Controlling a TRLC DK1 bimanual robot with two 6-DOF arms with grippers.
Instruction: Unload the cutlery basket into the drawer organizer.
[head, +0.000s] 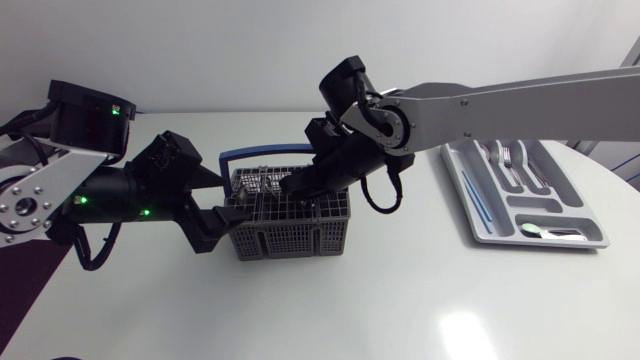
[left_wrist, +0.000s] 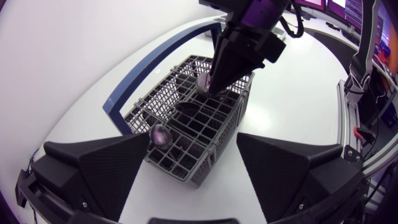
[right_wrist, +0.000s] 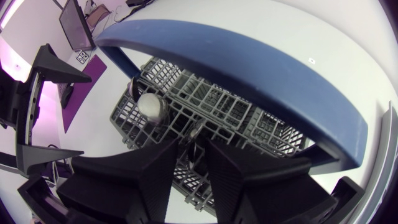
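Left arm (head: 95, 190): enters from the left edge, stretched low over the table (head: 400, 310) toward the left end of the cutlery basket (head: 290, 238). Left gripper (left_wrist: 194, 140): jaws spread wide, holding nothing; the basket lies beyond and below its fingertips (left_wrist: 99, 168). Both fingers stand clear of the basket wall.

Right arm (head: 500, 100): comes in from the right, reaches past the middle and bends down steeply at the wrist. Right gripper (right_wrist: 194, 148): tip just above the basket's top grid, in front of the blue handle (head: 262, 152). Cannot tell whether it grips anything.

Basket: near table centre, upright. 1 spoon bowl (left_wrist: 160, 135) sticks up beside the left gripper, a 2nd (left_wrist: 202, 82) just beside the right gripper's tip.

Drawer organizer (head: 540, 206): well apart, on the right, with forks (head: 505, 158) lying in it.
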